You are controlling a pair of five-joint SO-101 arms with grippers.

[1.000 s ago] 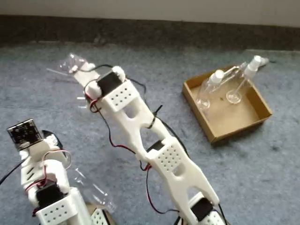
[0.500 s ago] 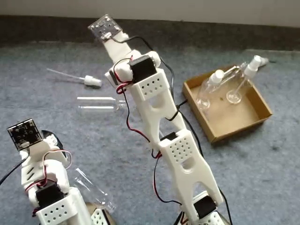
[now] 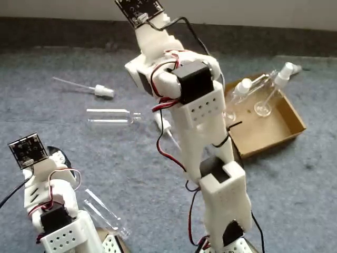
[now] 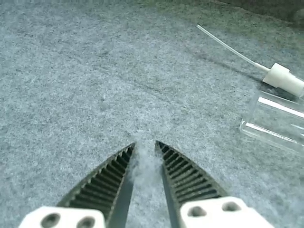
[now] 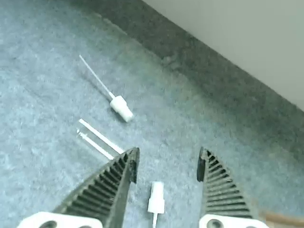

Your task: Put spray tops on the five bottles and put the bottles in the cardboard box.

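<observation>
We see the right arm (image 3: 202, 110) cover the near corner of the cardboard box (image 3: 268, 143) and part of a spray top (image 3: 162, 125). In the left wrist view, the picture's edge cuts off a clear bottle (image 4: 278, 123).

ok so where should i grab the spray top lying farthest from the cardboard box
Grip the spray top by its white head, not the thin dip tube. It lies flat, so come straight down from above, closing across the head's width; the tube looks too slim and bendy to hold firmly.
</observation>
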